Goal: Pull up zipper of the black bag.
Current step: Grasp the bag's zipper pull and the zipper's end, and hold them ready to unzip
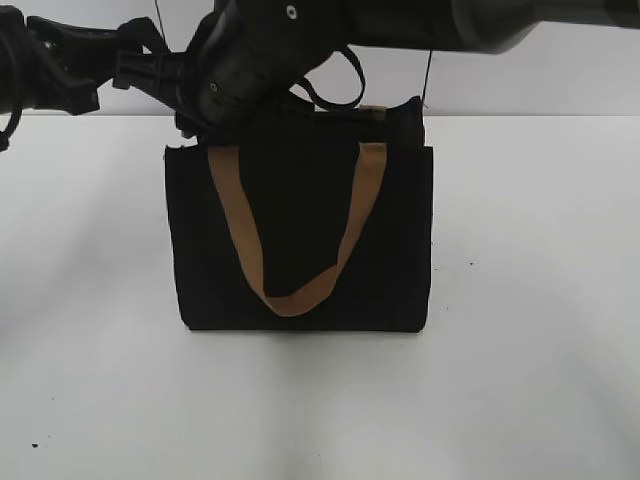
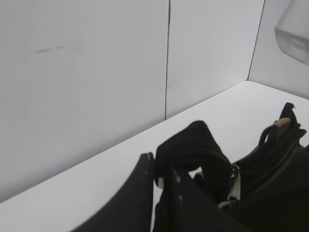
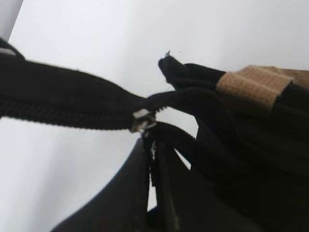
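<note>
The black bag (image 1: 300, 240) stands upright in the middle of the white table, its tan handle (image 1: 235, 230) hanging down the front. Both arms crowd over its top left corner (image 1: 215, 100), and their fingertips merge with the dark fabric there. In the right wrist view my right gripper (image 3: 155, 154) is shut on the pull tab under the silver slider (image 3: 142, 121). The zipper (image 3: 72, 113) is joined left of the slider and split right of it. In the left wrist view my left gripper (image 2: 161, 174) is shut on the black tail end of the zipper band.
A black cable loop (image 1: 340, 90) on my right arm hangs over the bag's top. A white wall with dark vertical seams (image 2: 168, 58) stands behind the table. The white table (image 1: 520, 350) extends around the bag. A tan handle end (image 3: 253, 82) is sewn beside the zipper.
</note>
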Controlling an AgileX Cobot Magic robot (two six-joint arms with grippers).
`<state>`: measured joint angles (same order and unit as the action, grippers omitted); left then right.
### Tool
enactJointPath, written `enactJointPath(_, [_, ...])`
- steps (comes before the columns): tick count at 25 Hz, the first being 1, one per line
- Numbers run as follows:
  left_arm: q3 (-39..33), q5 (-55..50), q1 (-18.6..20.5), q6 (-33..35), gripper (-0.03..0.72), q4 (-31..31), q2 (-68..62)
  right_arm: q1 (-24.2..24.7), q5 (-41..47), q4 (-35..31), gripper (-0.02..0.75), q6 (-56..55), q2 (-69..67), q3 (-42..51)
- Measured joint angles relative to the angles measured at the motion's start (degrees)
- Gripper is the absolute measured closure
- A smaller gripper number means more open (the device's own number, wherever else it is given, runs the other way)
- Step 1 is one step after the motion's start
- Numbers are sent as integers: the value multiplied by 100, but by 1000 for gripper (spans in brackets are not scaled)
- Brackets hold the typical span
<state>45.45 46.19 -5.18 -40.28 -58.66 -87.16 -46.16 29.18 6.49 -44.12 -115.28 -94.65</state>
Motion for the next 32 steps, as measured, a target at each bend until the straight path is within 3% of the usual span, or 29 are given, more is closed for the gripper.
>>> enactJointPath(5, [0, -178, 0, -11, 656, -140, 0, -79, 53, 11, 748, 279, 51, 10])
enactJointPath(11, [0, -442, -5, -12, 656, -202, 0, -172, 817, -53, 748, 902, 414, 10])
enactJointPath(21, [0, -1176, -49, -298, 656, -368, 19, -159, 1698, -1188, 751, 2938, 619, 10])
enactJointPath(24, [0, -1457, -49, -462, 656, -478, 130, 11, 1652, -1265, 751, 3090, 619, 5])
enactJointPath(32, [0, -1752, -44, -1489, 656, -1407, 414, 642, 1441, -2383, 751, 3934, 522, 5])
